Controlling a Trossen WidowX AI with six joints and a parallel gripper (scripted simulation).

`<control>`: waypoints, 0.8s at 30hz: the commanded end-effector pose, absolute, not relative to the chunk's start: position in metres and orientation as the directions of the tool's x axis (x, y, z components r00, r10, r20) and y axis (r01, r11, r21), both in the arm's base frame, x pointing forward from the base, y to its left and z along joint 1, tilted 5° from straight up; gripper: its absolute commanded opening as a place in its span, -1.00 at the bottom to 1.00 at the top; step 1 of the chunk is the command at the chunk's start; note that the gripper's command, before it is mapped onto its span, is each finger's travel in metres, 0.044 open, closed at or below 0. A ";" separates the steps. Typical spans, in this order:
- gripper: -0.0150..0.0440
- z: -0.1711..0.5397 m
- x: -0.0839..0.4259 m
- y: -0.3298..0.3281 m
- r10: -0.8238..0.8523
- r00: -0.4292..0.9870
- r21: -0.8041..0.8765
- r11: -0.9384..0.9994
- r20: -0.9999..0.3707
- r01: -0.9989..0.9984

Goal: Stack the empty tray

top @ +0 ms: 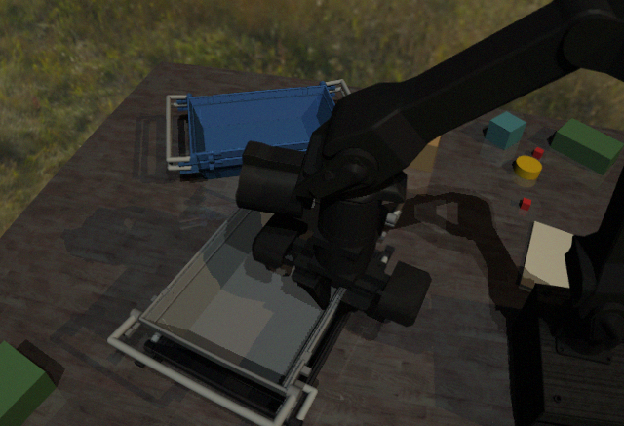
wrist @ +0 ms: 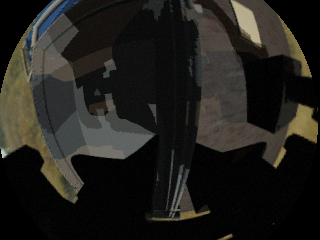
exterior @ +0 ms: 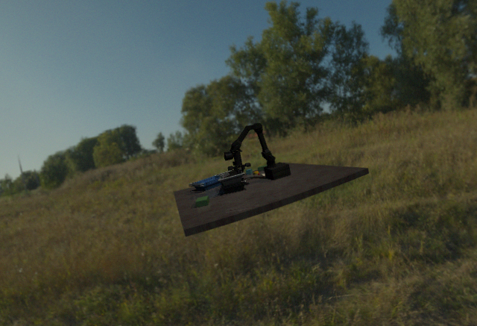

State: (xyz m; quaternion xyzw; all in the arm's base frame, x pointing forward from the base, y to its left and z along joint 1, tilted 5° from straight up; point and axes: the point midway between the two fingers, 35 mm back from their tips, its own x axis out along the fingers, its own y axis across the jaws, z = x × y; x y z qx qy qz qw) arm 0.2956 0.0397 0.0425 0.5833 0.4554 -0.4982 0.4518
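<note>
A grey tray (top: 231, 308) (wrist: 105, 137) looks empty where I see its inside; the arm hides its far end. My gripper (top: 333, 299) (wrist: 166, 138) is shut on its right long wall. A dark tray-like body (top: 201, 368) (exterior: 232, 186) shows under and around the grey tray; whether the two touch is unclear. A pale wire bar (top: 196, 388) stands out past the near end; which tray it belongs to is unclear. A blue tray (top: 242, 119) (exterior: 208, 182) lies behind, no blocks visible, its left bar (top: 169, 129) swung outward. No small-block load shows; the inside of the dark body is hidden.
A green block (top: 19, 383) (exterior: 201, 201) lies at the near left. A teal cube (top: 505, 132), a green block (top: 587, 146), a yellow disc (top: 527, 167), two small red cubes and a cream block (top: 546, 254) lie toward the right. An orange block (top: 427, 154) is partly behind the arm.
</note>
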 end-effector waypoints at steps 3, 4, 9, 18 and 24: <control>-0.49 0.036 0.292 0.040 0.084 0.062 0.046 -0.175 -0.995 0.983; -0.44 0.036 0.292 0.040 0.084 0.062 0.046 -0.175 -0.995 0.983; -0.19 0.036 0.292 0.040 0.084 0.062 0.046 -0.175 -0.995 0.983; 0.25 0.036 0.292 0.040 0.084 0.062 0.046 -0.175 -0.995 0.983; 0.55 0.036 0.292 0.040 0.084 0.062 0.046 -0.175 -0.995 0.983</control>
